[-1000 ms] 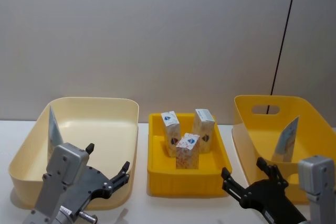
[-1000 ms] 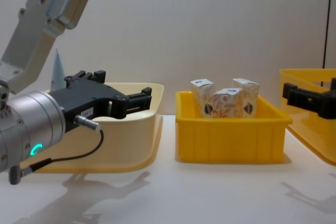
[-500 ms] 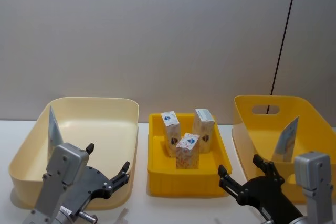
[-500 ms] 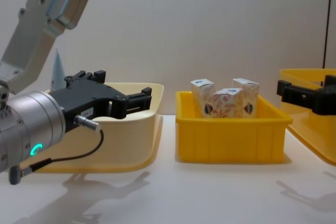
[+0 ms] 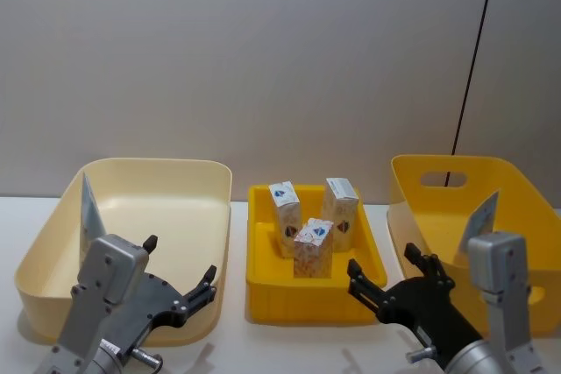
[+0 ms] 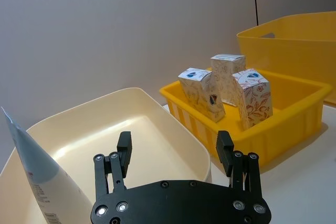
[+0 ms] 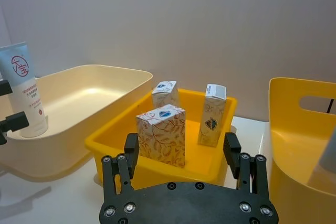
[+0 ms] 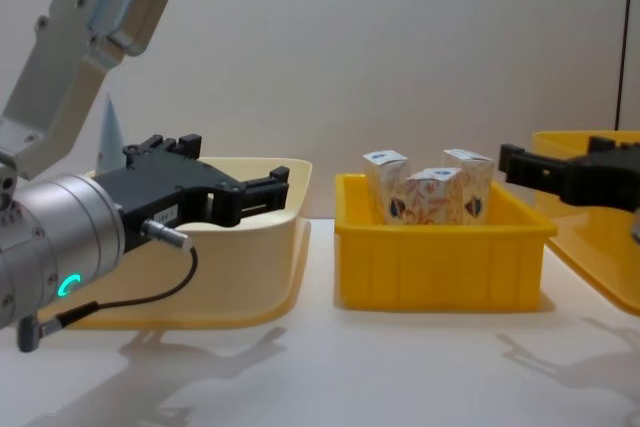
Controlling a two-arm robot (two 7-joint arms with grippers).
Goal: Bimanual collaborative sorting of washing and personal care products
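Cream bin (image 5: pixel 158 216) left, yellow tray (image 5: pixel 298 302) centre, yellow bin (image 5: pixel 519 216) right

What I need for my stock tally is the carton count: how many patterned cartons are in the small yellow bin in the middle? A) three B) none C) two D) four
A: three white-and-orange cartons stand inside the small yellow bin, two toward the back and one in front.

A lab-like test bench: plain grey wall (image 5: pixel 263 59), white table (image 8: pixel 400 367).
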